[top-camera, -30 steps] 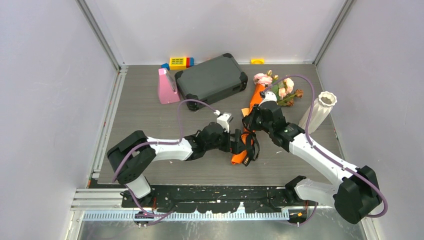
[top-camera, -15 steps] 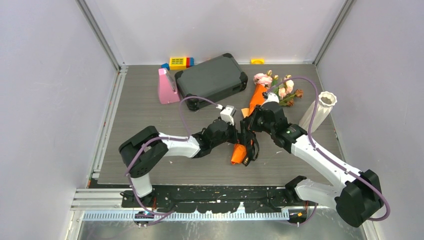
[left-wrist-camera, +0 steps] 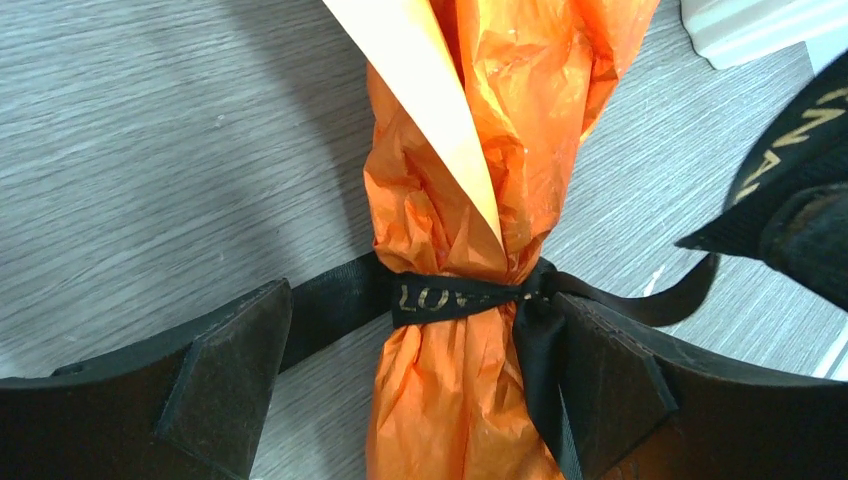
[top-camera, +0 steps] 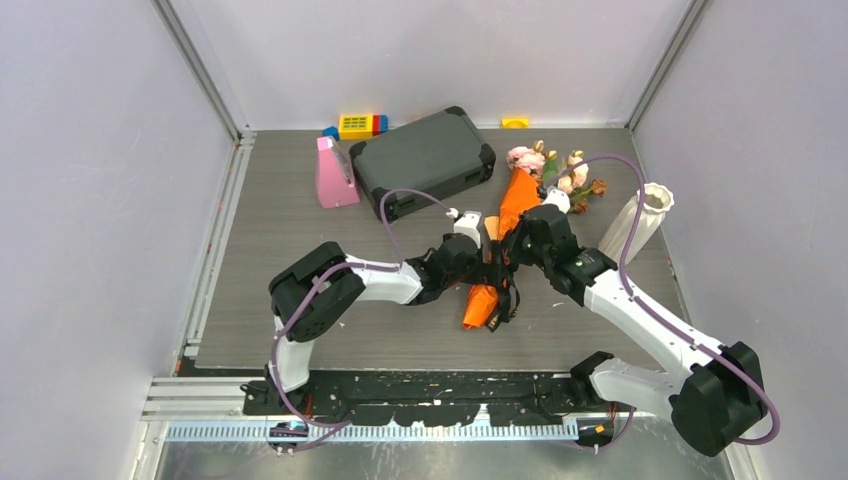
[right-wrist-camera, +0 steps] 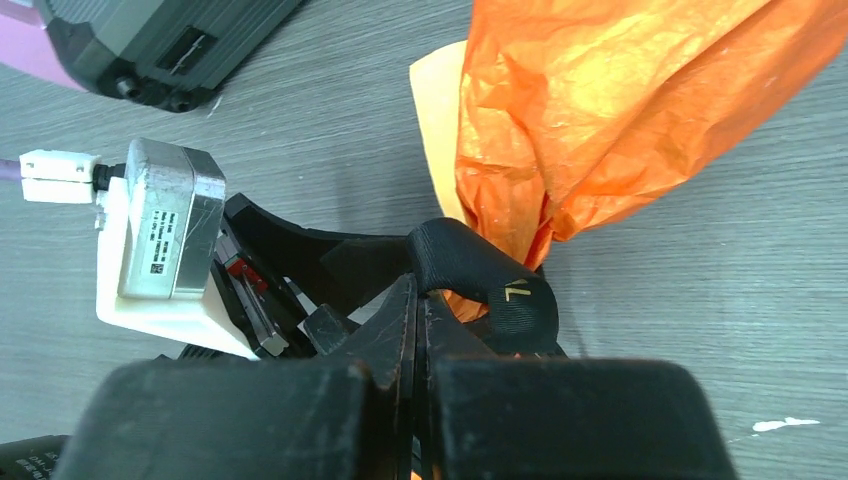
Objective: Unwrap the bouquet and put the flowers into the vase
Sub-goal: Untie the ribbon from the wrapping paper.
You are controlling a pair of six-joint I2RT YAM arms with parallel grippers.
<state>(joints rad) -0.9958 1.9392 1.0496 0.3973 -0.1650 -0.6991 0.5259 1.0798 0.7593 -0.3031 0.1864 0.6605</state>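
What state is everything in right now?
bouquet, lying flat, wrapped
ribbon, tied round the paper
left gripper, open, straddling the bouquet at the ribbon
right gripper, shut on the ribbon
vase, upright, no flowers in it
black case, closed

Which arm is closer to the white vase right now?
Right. The right arm, pinching the ribbon, runs just beside the vase; the left arm lies on the bouquet's other side, farther off.
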